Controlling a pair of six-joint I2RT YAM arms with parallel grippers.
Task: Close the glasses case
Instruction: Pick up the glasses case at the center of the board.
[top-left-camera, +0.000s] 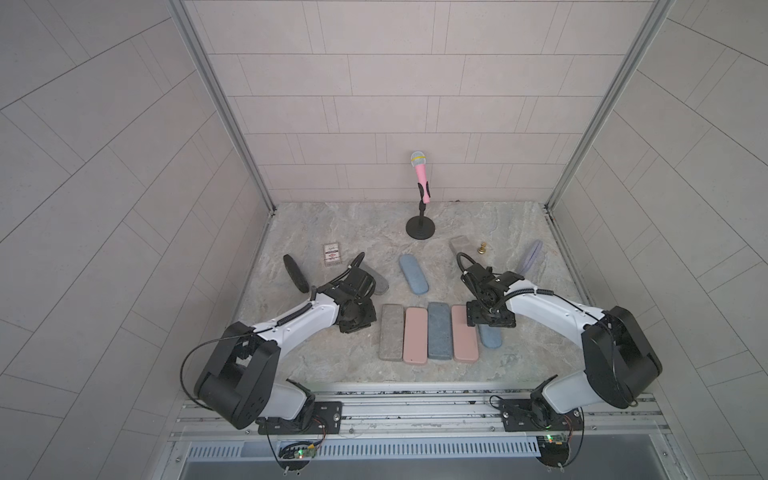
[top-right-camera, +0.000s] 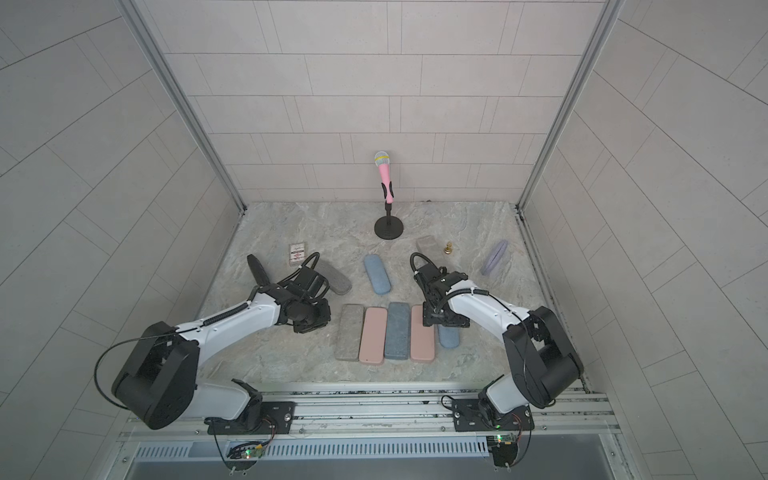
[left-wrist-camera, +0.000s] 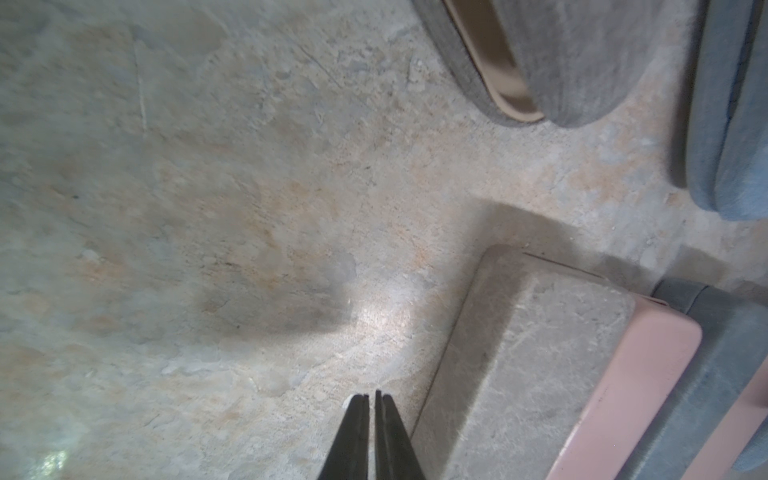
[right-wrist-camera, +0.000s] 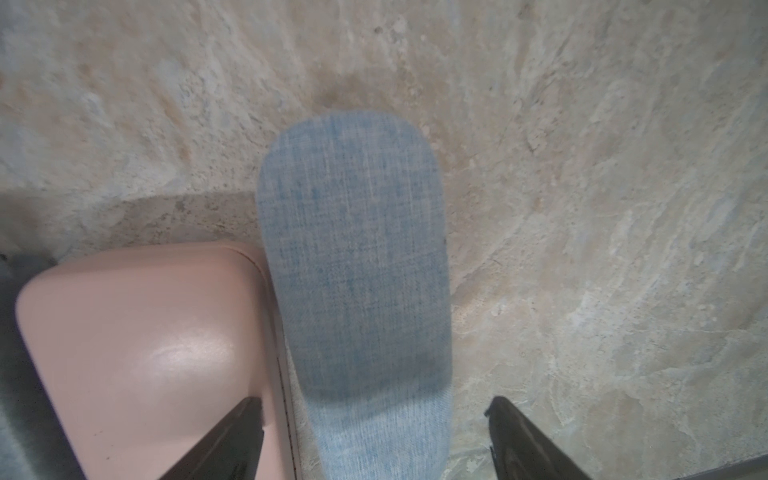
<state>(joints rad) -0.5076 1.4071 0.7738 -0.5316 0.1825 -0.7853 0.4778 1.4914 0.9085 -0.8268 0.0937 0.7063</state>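
left pincer (left-wrist-camera: 372, 397) was closed and empty above the surface (left-wrist-camera: 208, 208) | right pincer (right-wrist-camera: 374, 399) stood spread wide over the light blue case (right-wrist-camera: 353, 249)

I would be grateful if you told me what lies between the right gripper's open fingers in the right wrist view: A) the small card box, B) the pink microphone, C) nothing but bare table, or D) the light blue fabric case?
D: in the right wrist view the light blue fabric case runs up between the spread fingers of the right gripper, with the pink case beside it.
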